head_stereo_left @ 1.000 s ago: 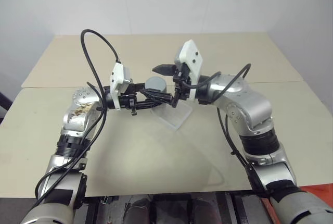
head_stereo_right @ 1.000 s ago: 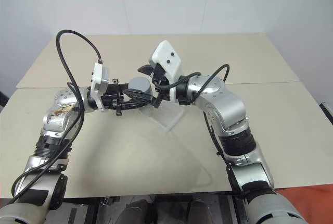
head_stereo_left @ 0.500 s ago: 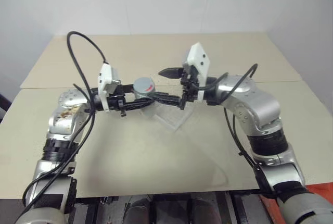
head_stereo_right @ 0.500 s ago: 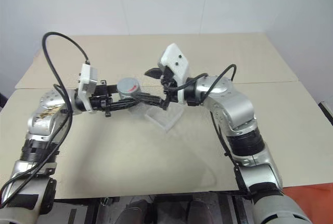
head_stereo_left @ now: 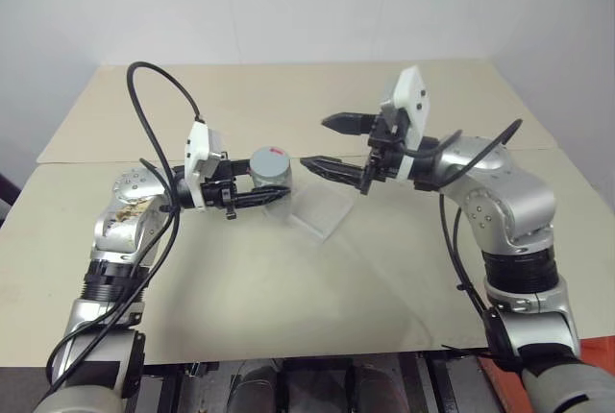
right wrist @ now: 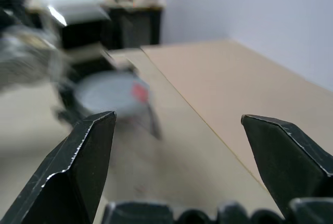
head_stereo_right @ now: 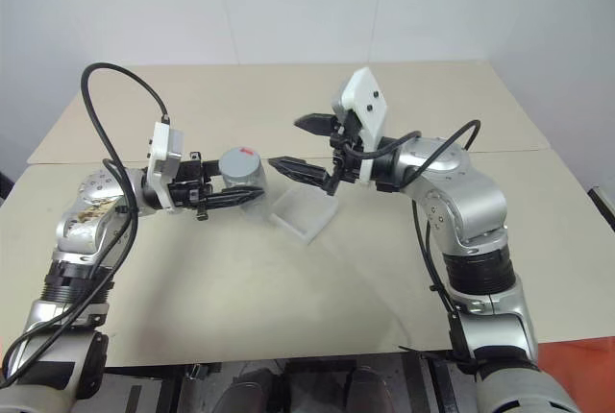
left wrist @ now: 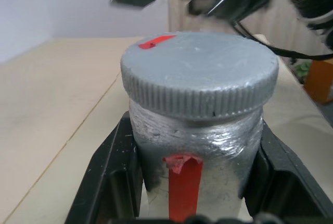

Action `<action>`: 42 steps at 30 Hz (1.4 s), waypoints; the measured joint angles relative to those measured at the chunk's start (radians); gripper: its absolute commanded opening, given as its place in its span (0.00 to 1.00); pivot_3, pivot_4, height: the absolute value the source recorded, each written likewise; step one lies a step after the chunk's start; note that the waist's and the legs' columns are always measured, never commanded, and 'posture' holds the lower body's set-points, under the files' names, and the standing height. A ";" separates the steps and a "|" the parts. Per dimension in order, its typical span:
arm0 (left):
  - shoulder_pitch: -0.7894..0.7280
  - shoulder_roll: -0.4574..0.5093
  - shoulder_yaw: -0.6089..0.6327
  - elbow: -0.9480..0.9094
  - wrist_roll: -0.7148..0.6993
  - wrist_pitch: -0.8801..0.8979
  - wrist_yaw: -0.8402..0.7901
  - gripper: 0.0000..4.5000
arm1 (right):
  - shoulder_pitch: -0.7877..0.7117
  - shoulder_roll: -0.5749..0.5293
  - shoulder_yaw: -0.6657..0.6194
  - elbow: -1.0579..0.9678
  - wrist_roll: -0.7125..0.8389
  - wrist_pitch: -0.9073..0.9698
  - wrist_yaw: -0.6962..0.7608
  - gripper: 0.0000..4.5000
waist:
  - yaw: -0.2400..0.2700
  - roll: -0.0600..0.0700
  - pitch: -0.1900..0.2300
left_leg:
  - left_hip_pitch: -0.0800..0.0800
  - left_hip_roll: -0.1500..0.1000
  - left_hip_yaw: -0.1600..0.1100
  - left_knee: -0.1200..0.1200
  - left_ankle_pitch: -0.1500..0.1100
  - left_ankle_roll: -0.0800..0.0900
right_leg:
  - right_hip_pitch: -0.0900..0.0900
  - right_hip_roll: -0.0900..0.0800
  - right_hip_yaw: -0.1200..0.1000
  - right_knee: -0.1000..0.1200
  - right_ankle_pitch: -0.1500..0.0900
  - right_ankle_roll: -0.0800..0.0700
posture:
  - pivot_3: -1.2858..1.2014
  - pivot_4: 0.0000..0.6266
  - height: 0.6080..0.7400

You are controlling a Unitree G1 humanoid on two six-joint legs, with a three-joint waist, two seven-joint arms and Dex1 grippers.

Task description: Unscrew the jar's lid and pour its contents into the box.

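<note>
Left gripper [head_stereo_left: 258, 196] clamped round the jar [left wrist: 195, 146], held upright above the tabletop [head_stereo_left: 288, 317] with the lid [left wrist: 200, 73] on. Clear box [head_stereo_left: 320, 209] on the tabletop just beside the jar, toward the middle. Right gripper [head_stereo_left: 332, 142], fingers spread wide and empty, level above the box's far side.

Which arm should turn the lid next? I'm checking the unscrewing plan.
The right. Its gripper is open and empty beside the lid, while the left gripper is shut on the jar, so it probably has to keep holding.
</note>
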 measured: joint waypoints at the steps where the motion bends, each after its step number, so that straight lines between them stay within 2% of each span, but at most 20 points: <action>1: -0.007 -0.008 -0.001 0.005 0.003 -0.006 0.004 0.46 | -0.013 0.011 0.005 -0.007 0.003 0.000 -0.001 1.00 | 0.000 0.000 0.000 | 0.000 0.000 0.000 0.000 0.000 0.000 | 0.000 0.000 0.000 0.000 0.000 0.000 | 0.52 0.24 1.00; 8: -0.029 -0.049 -0.019 0.033 0.014 -0.013 0.003 0.46 | -0.047 0.078 0.142 0.046 -0.090 -0.011 -0.041 1.00 | -0.003 0.000 0.000 | 0.000 0.000 0.000 0.000 0.000 0.000 | 0.000 0.000 0.000 0.000 0.000 0.000 | 0.52 0.24 1.00; 11: -0.031 -0.050 -0.020 0.034 0.014 -0.013 0.003 0.46 | -0.066 0.099 0.161 0.095 -0.138 -0.024 -0.069 1.00 | -0.004 0.000 0.000 | 0.000 0.000 0.000 0.000 0.000 0.000 | 0.000 0.000 0.000 0.000 0.000 0.000 | 0.52 0.24 1.00; 20: -0.031 -0.046 -0.020 0.034 0.014 -0.012 -0.003 0.46 | -0.080 0.097 0.159 0.128 -0.164 -0.025 -0.069 1.00 | -0.004 0.000 0.000 | 0.000 0.000 0.000 0.000 0.000 0.000 | 0.000 0.000 0.000 0.000 0.000 0.000 | 0.52 0.24 1.00; 26: -0.031 -0.027 -0.018 0.034 0.014 -0.010 -0.004 0.46 | -0.066 0.059 0.148 0.110 -0.149 -0.025 -0.042 1.00 | -0.003 0.000 0.000 | 0.000 0.000 0.000 0.000 0.000 0.000 | 0.000 0.000 0.000 0.000 0.000 0.000 | 0.52 0.24 1.00; 35: -0.008 0.008 0.005 0.016 -0.001 -0.008 -0.020 0.46 | -0.001 -0.012 0.066 0.079 -0.114 -0.028 -0.024 1.00 | -0.002 0.000 0.000 | 0.000 0.000 0.000 0.000 0.000 0.000 | 0.000 0.000 0.000 0.000 0.000 0.000 | 0.52 0.24 1.00; 42: 0.012 0.010 0.005 -0.010 -0.004 -0.002 -0.026 0.46 | 0.028 -0.017 0.037 0.063 -0.101 -0.027 -0.019 1.00 | -0.002 0.000 0.000 | 0.000 0.000 0.000 0.000 0.000 0.000 | 0.000 0.000 0.000 0.000 0.000 0.000 | 0.52 0.24 1.00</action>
